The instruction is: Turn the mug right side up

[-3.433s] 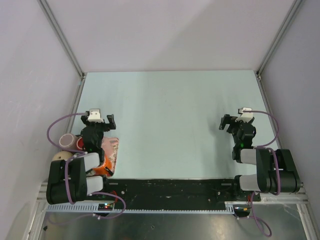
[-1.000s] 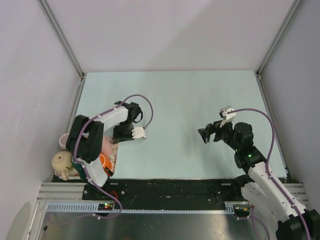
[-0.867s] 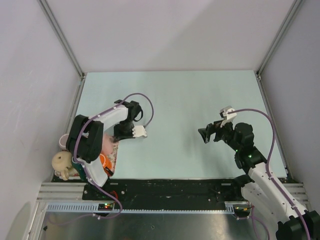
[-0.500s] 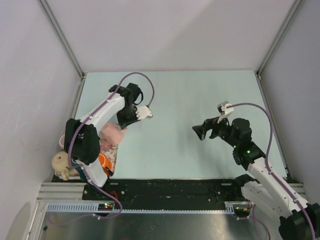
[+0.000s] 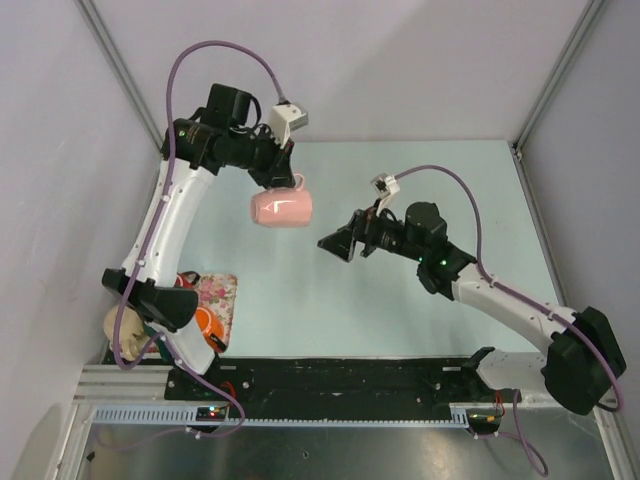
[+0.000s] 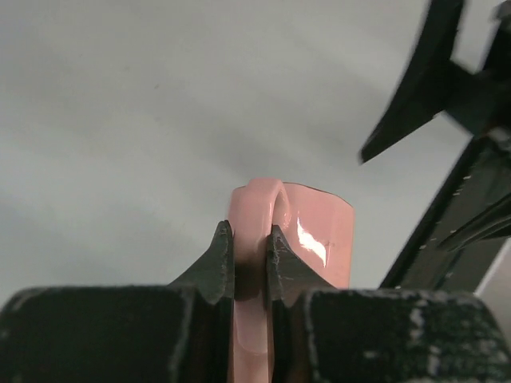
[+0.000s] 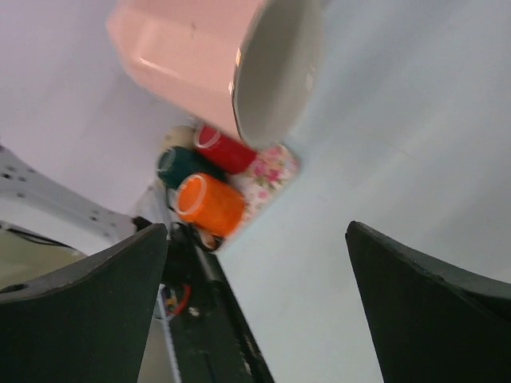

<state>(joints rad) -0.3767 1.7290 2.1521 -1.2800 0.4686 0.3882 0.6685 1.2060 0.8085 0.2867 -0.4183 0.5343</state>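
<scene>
Hanging above the table (image 5: 420, 310), the mug (image 5: 282, 208) is lying sideways in mid-air, mouth facing the right gripper (image 5: 338, 245), which is standing spread wide nearby. The left gripper (image 6: 249, 241) is pinching its handle (image 6: 257, 188). Lifting looks done; uprighting and setting down are remaining.

Nothing legible appears in any view: no word, label, brand, number or sign. The pink mug (image 5: 281, 207) shows a plain glazed side with bright highlights only. The orange, red and dark green containers (image 7: 209, 203), at about 8 o'clock on the table in the top view, are too small and blurred to show any lettering. The floral cloth (image 5: 222, 300) beside them carries a flower pattern only.
</scene>
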